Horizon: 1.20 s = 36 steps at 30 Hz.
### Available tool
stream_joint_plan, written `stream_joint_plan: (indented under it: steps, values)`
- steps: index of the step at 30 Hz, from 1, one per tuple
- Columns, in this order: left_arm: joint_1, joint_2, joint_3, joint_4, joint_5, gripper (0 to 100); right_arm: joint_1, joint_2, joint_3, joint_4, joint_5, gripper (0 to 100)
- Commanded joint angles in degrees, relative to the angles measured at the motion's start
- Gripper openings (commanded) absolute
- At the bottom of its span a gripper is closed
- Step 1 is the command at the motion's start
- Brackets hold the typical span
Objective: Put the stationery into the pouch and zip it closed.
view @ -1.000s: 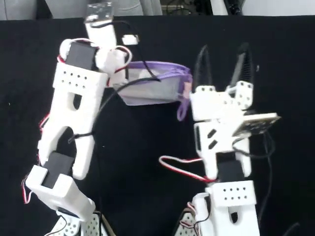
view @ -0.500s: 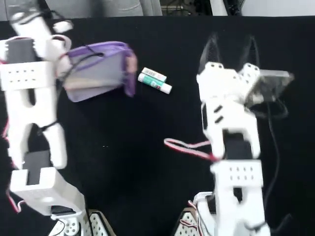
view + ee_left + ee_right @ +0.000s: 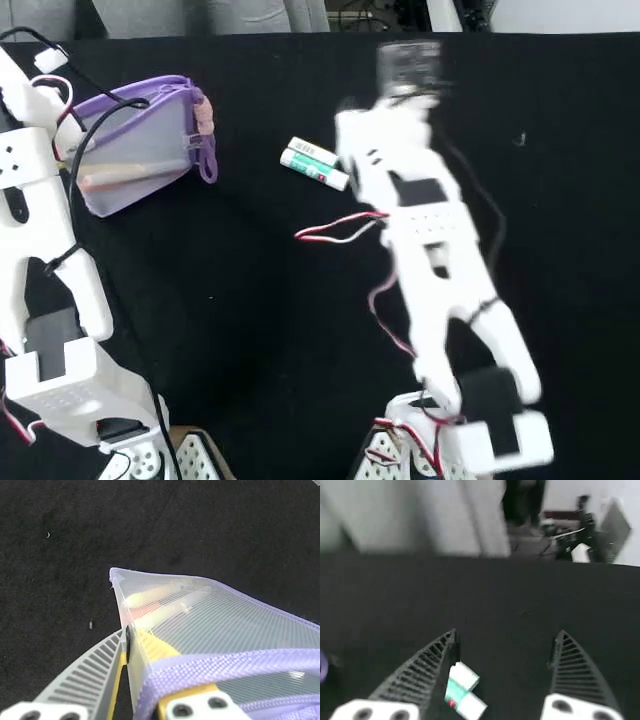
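My left gripper (image 3: pixel 127 640) is shut on an edge of the clear pouch (image 3: pixel 215 625), which has purple zipper trim. In the high view the pouch (image 3: pixel 140 150) hangs lifted at the far left, its mouth open, with pale and pinkish stationery (image 3: pixel 125 178) inside. Two white-and-green glue sticks (image 3: pixel 314 164) lie side by side on the black table, right of the pouch. The right arm (image 3: pixel 410 190) stretches over the table just right of them. My right gripper (image 3: pixel 508 633) is open above the table, with a glue stick (image 3: pixel 460 690) beside one finger.
A black cloth (image 3: pixel 260 320) covers the whole table. A red and white cable (image 3: pixel 335 232) loops off the right arm. Both arm bases stand at the near edge. Room clutter and a chair lie beyond the far edge.
The left arm carried the pouch from the centre to the far left. That uncovered the glue sticks. The right arm swung left toward them, its gripper still open.
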<state>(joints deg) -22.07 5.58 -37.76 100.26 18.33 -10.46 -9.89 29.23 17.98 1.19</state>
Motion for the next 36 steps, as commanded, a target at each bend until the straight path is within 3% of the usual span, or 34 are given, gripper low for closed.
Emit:
stream_joint_plan:
  steps: [1, 7, 12, 22, 30, 32, 36]
  values:
    - [-1.27, -1.76, -3.38, -1.32, 0.0, 3, -6.59, 4.09, -3.91, 0.44, 8.26, 28.6]
    - [-2.51, -1.76, -0.66, -4.75, 0.0, 3, -10.99, 11.38, -5.85, 0.79, 16.18, 28.6]
    - [-3.38, -1.76, 2.95, -8.53, 0.0, 3, -10.55, 21.49, -11.56, 1.85, 17.23, 28.6]
    - [-3.38, -1.76, 3.12, -8.44, 0.0, 3, -10.02, 40.75, -37.32, 23.56, 17.32, 28.6]
    - [-3.38, -1.76, 3.12, -8.18, 0.0, 3, -8.35, 51.38, -51.47, 31.91, 17.32, 28.5]
    - [-3.38, -1.76, 3.12, -8.18, 0.0, 3, -8.0, 53.23, -55.43, 35.16, 17.32, 25.7]
    - [-3.38, -1.76, 3.12, -8.18, 0.0, 3, -8.18, 56.66, -62.99, 41.23, 17.32, 10.8]
